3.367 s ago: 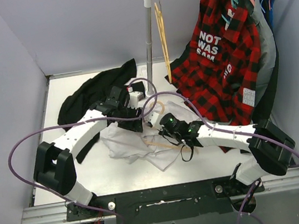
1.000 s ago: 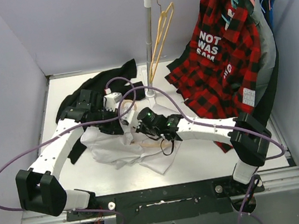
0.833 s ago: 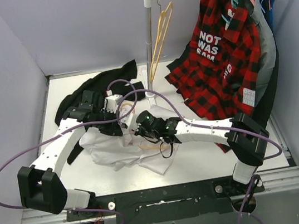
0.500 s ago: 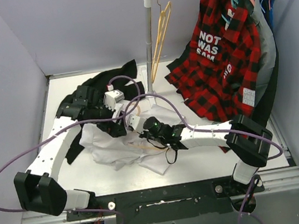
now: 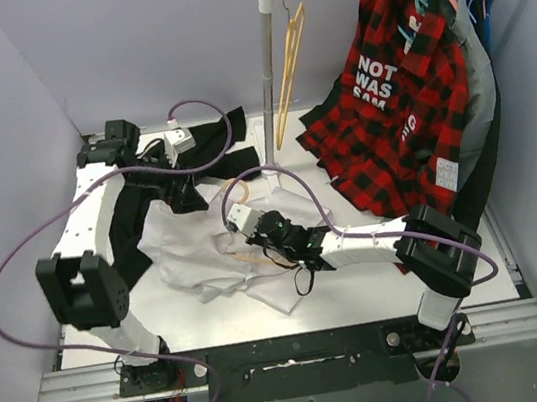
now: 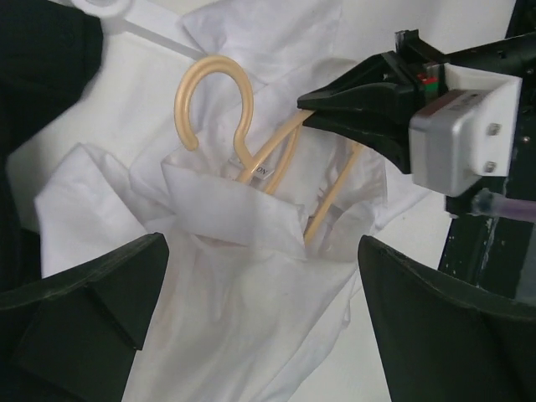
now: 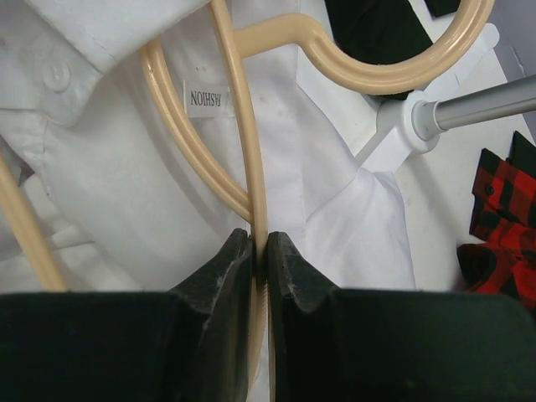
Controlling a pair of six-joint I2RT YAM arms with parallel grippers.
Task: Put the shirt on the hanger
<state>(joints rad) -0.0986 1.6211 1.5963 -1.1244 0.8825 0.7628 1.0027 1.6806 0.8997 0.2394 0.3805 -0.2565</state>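
The shirt (image 5: 206,256) is lying crumpled mid-counter (image 5: 382,280), with the hanger (image 6: 214,64) lying on it, arms tucked under the collar (image 6: 230,205). My right claw (image 7: 260,251) is pinching one hanger arm; my left claw (image 6: 261,251) is hovering wide open above, holding nothing.

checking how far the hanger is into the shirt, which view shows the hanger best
Left wrist: the hanger shows its whole hook and its arms going into the shirt. Right wrist crops it close; top external shows only slivers.
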